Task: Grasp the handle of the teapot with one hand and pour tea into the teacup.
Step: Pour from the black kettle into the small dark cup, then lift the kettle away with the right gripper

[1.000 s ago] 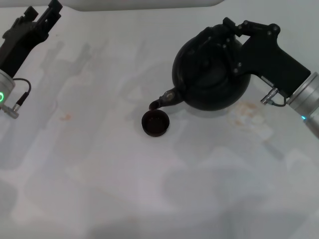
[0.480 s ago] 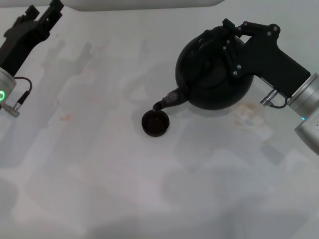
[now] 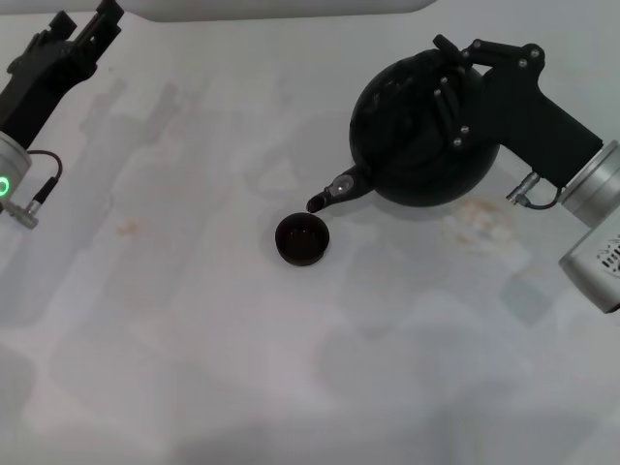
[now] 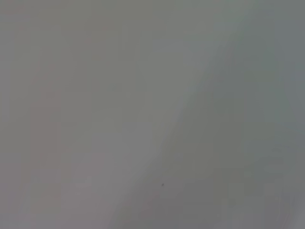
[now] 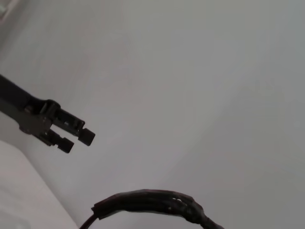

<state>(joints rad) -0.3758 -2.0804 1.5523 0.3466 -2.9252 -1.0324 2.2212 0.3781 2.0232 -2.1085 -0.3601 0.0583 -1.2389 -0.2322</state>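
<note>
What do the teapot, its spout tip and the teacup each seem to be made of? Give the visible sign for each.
The teapot, held by the right gripper: matte black with faint sheen, probably cast iron or dark ceramic; the look leaves it open.
The spout tip: black like the rest of the teapot, likely the same material.
The teacup: dark brown-black with a slightly glossy rim, probably glazed ceramic.

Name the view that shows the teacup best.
The head view: the teacup sits whole on the table, just below the teapot spout, unobstructed. The left wrist view shows only blank grey surface; the right wrist view shows no cup.
</note>
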